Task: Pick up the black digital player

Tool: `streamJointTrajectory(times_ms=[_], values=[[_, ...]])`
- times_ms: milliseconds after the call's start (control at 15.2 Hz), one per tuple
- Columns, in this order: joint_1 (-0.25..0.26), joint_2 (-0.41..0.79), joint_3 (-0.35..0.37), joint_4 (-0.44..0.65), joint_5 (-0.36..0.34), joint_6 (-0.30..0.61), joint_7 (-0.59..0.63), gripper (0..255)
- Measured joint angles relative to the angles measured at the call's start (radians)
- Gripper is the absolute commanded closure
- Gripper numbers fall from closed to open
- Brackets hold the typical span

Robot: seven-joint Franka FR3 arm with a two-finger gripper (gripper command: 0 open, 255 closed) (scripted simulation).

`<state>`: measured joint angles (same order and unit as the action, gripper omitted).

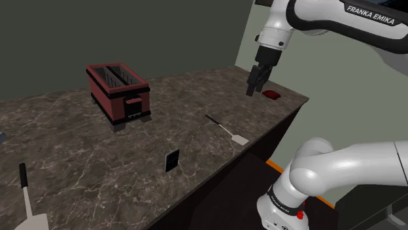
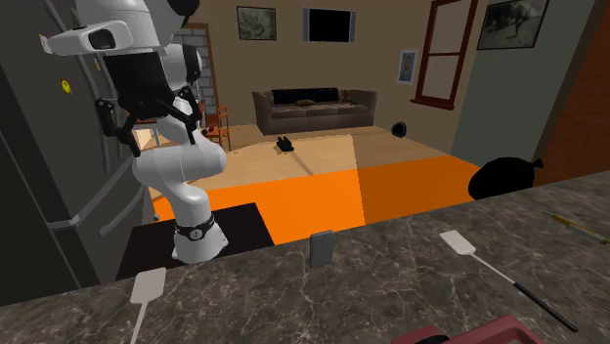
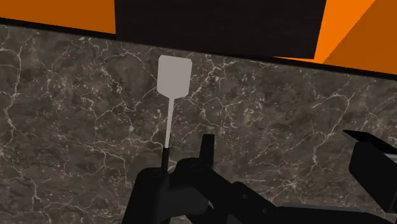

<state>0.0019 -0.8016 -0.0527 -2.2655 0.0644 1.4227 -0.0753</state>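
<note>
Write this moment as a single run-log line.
phase: pre-grasp | end effector: open, empty, above counter | black digital player: upright near counter edge, ungrasped

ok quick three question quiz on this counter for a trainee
1. True or false: the claw is well apart from the black digital player.
2. Which lies nearest the claw? A) red toaster B) small red object C) black digital player
3. How many spatulas lie on the counter?
Key: 1 true; 2 C; 3 two
</note>
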Motion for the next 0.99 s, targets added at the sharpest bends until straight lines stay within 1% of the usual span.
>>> streamJointTrajectory(times_ms=[132, 330, 726, 990], values=[[0.0, -0.002, 0.011, -0.012, 0.006, 0.012, 0.014, 0], [0.003, -0.004, 0.073, -0.057, 0.041, 0.064, 0.092, 0], [0.016, 0.016, 0.225, -0.152, 0.122, 0.207, 0.276, 0], [0.022, 0.08, 0.337, -0.17, 0.171, 0.308, 0.406, 0]])
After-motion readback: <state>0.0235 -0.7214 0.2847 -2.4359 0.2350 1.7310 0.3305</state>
